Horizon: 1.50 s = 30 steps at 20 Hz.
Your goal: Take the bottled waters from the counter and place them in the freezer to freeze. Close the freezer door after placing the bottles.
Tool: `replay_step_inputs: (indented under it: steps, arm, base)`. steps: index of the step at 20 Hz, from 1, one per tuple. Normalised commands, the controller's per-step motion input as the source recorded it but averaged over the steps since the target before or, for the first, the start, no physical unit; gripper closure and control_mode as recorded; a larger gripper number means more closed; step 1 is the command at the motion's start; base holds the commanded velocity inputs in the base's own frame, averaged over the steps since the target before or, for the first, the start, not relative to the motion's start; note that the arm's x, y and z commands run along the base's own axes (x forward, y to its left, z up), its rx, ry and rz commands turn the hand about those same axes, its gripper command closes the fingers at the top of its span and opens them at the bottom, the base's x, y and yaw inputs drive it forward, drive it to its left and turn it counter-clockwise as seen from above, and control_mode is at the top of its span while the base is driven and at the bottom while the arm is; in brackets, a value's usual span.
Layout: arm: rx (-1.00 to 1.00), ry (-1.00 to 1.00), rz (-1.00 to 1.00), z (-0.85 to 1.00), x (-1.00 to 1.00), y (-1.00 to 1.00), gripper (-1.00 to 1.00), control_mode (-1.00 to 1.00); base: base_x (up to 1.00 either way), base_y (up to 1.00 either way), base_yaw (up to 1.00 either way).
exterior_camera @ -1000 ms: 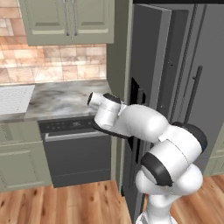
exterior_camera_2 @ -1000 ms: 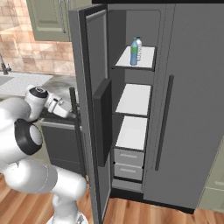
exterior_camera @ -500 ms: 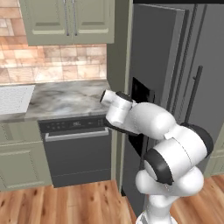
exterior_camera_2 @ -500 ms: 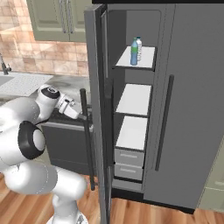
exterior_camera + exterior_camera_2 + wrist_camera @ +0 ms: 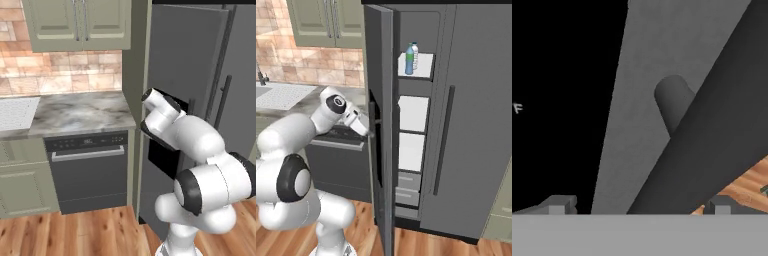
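Observation:
Both bottled waters stand side by side on the freezer's top white shelf (image 5: 423, 66): the blue one with a green label (image 5: 409, 60) and the clear one (image 5: 415, 54) just behind it. The freezer door (image 5: 381, 75) (image 5: 185, 55) stands partly ajar, edge-on in the right base view. My gripper (image 5: 372, 132) is at the door's outer face, beside the black dispenser panel (image 5: 164, 152). In the hand view my gripper (image 5: 639, 206) is open, and the door's dark handle (image 5: 722, 135) runs diagonally between the spread fingertips (image 5: 559, 204). The marbled counter (image 5: 80, 112) lies to the left.
A black-fronted dishwasher (image 5: 87, 167) sits under the counter, right next to the swinging door. The white sink (image 5: 15, 112) is at the far left. The plain right-hand refrigerator door (image 5: 476, 125) is shut. Green wall cabinets (image 5: 75, 22) hang above. Wood floor lies below.
The freezer door has swung further toward shut, narrowing the gap. My arm has moved right along with it, the hand staying against the door's outer face.

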Motion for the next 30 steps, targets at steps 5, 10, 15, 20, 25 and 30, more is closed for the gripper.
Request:
replay_step_inputs:
  steps: [5, 10, 15, 20, 25, 30]
  arm:
    - [0.22, 0.00, 0.09, 0.15, 0.09, -0.59, -1.00, -1.00]
    - [0.17, 0.01, 0.12, 0.15, 0.07, -0.32, -1.00, -1.00]
    - [0.15, 0.01, 0.17, 0.11, 0.04, -0.41, -1.00, -1.00]
    - [0.16, -0.01, 0.25, 0.05, 0.07, -0.35, -1.00, -1.00]
    - [0.04, -0.06, 0.16, 0.00, 0.22, -0.32, -1.00, -1.00]
    - [0.00, -0.04, 0.12, 0.00, 0.26, -0.21, -1.00, -1.00]
  base:
    - [0.00, 0.00, 0.00]
    - [0.00, 0.00, 0.00]
    - [0.00, 0.00, 0.00]
    - [0.00, 0.00, 0.00]
    - [0.00, 0.00, 0.00]
    - [0.00, 0.00, 0.00]
